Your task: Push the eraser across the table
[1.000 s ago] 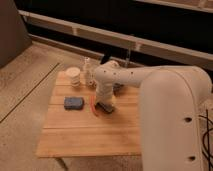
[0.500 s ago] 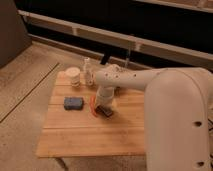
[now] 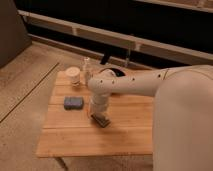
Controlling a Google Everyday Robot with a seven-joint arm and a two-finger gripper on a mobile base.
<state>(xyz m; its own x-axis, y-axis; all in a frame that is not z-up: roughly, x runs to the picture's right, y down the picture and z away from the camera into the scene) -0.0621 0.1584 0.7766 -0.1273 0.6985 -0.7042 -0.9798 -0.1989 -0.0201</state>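
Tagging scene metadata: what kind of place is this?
Probably an indoor lab or office test area: a small wooden table on speckled hard floor, a rail along the dark wall behind. The gripper sits above the middle of the table.

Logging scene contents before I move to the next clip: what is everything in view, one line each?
small rectangular light wooden table: one, pale wood, centre of view.
blue rectangular sponge-like pad: one, blue, on the table towards picture-left of the pincer.
round white cup: one, white, far picture-left corner of the table.
small pale bottle: one, pale, beside the cup at the far edge.
white robot arm: one, white, reaching in from picture-right.
pincer: one, above the middle of the table.
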